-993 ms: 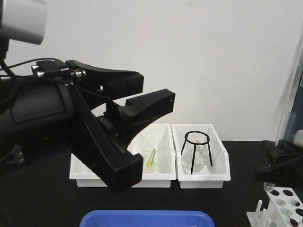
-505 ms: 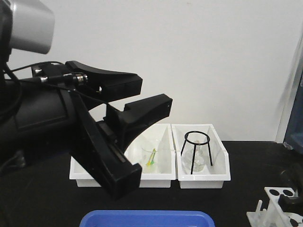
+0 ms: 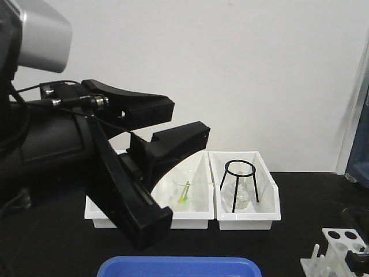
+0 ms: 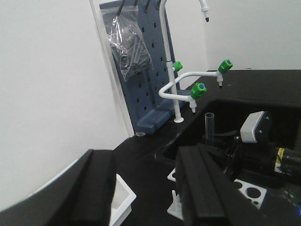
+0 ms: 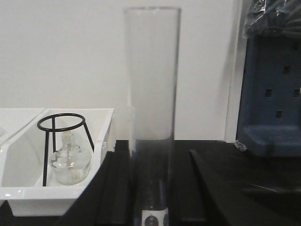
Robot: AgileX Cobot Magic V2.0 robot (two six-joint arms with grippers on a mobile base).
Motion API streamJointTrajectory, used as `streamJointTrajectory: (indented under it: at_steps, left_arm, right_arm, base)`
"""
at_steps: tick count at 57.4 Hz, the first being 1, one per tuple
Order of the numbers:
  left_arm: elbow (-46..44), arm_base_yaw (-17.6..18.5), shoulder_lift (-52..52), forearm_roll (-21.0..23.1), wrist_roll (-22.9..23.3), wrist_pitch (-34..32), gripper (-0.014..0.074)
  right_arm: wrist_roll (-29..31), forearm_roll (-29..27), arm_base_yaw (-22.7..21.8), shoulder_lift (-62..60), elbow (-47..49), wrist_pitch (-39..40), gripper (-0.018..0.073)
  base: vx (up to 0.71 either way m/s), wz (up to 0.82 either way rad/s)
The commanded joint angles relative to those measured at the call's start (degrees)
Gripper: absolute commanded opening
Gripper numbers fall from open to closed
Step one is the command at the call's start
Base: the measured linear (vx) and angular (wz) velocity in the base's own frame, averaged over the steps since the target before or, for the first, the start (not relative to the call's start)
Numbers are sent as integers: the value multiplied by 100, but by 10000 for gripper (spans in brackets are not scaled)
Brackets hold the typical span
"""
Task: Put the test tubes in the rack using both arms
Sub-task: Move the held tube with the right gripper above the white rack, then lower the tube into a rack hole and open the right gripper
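Left wrist view shows the left gripper (image 4: 146, 188) with its jaws wide open and nothing between them. Beyond it, to the right in this view, 1 tube (image 4: 209, 126) stands upright over the rack (image 4: 249, 187). In the right wrist view the tube fills the middle, upright between the 2 black fingers of the right gripper (image 5: 151, 162). Its lower end is at the white top plate of the rack, but I cannot tell if it sits in a hole. The fingers are close on both sides of the tube, yet I cannot tell whether they press it. In the front view the left arm (image 3: 57, 144) covers the left side, above the black table (image 3: 300, 242). Far behind it, side by side, are the left bin (image 3: 193, 221) with a beaker (image 3: 184, 190) and the right bin (image 3: 248, 221) with a black ring stand (image 3: 239, 184) and a small flask (image 3: 241, 197) under it. A blue tray (image 3: 179, 266) is at the near edge, and the rack is in the near right corner.
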State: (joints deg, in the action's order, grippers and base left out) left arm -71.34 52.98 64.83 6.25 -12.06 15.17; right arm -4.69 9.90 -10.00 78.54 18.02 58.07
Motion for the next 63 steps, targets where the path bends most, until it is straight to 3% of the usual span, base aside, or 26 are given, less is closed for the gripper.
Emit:
streamJointTrajectory:
  at_steps: [1, 48, 63]
  left_arm:
    - [-182, 8, -140, 13, 20, -422, 410]
    - [-182, 8, -140, 13, 25, -379, 410]
    - [-182, 8, -140, 19, 30, -379, 410]
  right_arm:
    - [-36, 38, -38, 115, 140, 757, -6]
    - [-15, 14, -38, 1770, 140, 1879, -6]
    - [102, 14, -38, 2297, 140, 1880, -4]
  base:
    - [0, 0]
    - [0, 0]
    - [0, 0]
